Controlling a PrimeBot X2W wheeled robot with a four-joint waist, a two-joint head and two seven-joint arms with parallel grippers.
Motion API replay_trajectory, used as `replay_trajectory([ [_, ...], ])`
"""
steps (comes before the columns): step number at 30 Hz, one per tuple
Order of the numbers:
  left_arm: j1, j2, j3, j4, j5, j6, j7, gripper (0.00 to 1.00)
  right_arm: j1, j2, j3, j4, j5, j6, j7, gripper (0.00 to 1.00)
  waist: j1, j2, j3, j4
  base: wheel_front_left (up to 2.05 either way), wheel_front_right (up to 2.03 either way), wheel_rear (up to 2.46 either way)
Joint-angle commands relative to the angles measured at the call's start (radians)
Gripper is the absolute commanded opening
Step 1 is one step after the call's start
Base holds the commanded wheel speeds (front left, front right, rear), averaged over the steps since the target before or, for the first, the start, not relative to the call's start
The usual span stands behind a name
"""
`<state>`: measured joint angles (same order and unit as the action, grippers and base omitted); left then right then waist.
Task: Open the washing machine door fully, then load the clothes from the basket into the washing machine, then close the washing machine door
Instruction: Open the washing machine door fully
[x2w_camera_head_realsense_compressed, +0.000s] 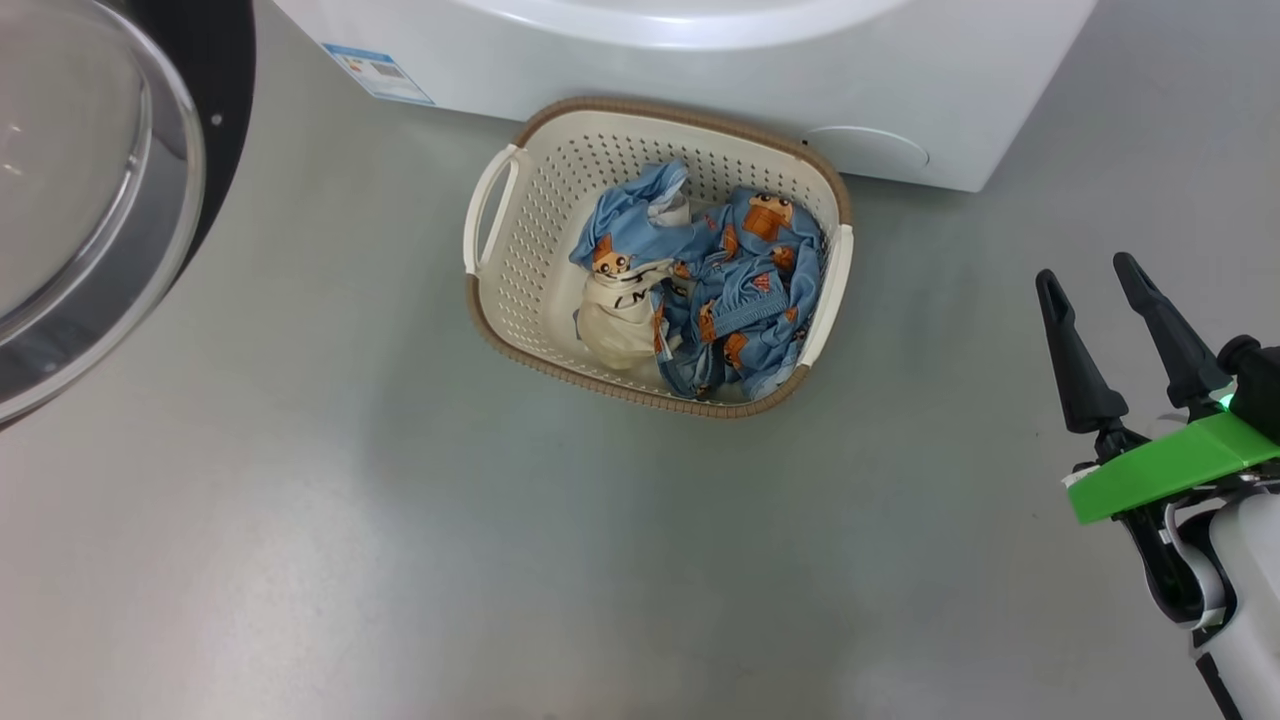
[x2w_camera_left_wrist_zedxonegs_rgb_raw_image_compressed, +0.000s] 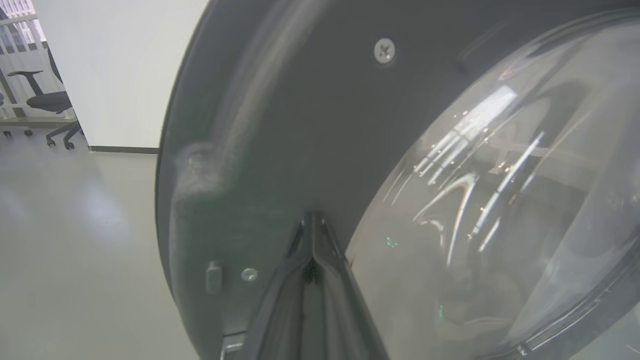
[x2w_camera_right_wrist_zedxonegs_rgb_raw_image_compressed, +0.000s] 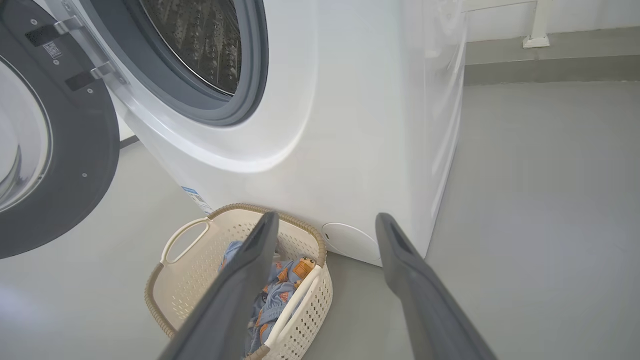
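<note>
Right gripper (x2w_camera_head_realsense_compressed: 1085, 270) hangs at the lower right, its two long dark fingers spread wide with nothing between them, well apart from the basket (x2w_camera_head_realsense_compressed: 640, 108). Left gripper (x2w_camera_left_wrist_zedxonegs_rgb_raw_image_compressed: 312, 222) is pinched tight and empty, its tips right at the matte dark grey inner face of the door (x2w_camera_left_wrist_zedxonegs_rgb_raw_image_compressed: 300, 125), just beside the bulging clear glass bowl (x2w_camera_left_wrist_zedxonegs_rgb_raw_image_compressed: 500, 200); whether they touch, I cannot tell. That door stands swung open to the left of the washer (x2w_camera_head_realsense_compressed: 700, 70). Now the basket: cream plastic, perforated walls, brown woven-look rim, sitting on the smooth grey floor (x2w_camera_head_realsense_compressed: 400, 550) against the washer's glossy white front. Inside it, the clothes (x2w_camera_head_realsense_compressed: 745, 275) lie crumpled towards its right side, light blue fabric with orange-brown bears, and a cream cloth (x2w_camera_head_realsense_compressed: 620, 325) with black lettering is tucked against them. Up in the washer, the perforated steel drum (x2w_camera_right_wrist_zedxonegs_rgb_raw_image_compressed: 200, 40) shows inside a grey-blue rubber seal (x2w_camera_right_wrist_zedxonegs_rgb_raw_image_compressed: 252, 75).
</note>
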<state>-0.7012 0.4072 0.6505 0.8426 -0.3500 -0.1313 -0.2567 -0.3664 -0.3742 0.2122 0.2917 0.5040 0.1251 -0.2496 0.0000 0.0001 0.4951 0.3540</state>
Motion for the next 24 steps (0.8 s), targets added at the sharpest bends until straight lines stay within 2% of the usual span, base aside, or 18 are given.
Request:
replay_trajectory([
  [1,-0.006,0.079,0.022,-0.015,0.015,0.001,-0.005,0.0,-0.011,-0.007,0.018,-0.025,-0.002,0.006,-0.012,1.0,0.0,-0.0001,0.008,-0.003,0.0,0.0,0.0],
  [8,0.001,0.056,0.009,-0.027,0.013,0.001,-0.005,0.0,-0.013,0.003,0.019,-0.017,-0.002,0.006,-0.012,1.0,0.0,-0.0001,-0.014,-0.003,0.0,0.0,0.0],
  [18,0.122,0.015,-0.152,-0.152,-0.018,0.001,-0.005,0.0,0.021,0.03,0.013,-0.014,0.006,0.006,-0.012,1.0,0.0,-0.0001,-0.107,0.007,0.0,0.0,0.0],
  [24,0.21,-0.009,-0.211,-0.242,-0.063,0.001,-0.005,0.01,0.05,0.043,0.006,-0.017,0.013,0.006,-0.012,1.0,0.0,-0.0001,-0.166,0.003,0.0,0.0,0.0],
])
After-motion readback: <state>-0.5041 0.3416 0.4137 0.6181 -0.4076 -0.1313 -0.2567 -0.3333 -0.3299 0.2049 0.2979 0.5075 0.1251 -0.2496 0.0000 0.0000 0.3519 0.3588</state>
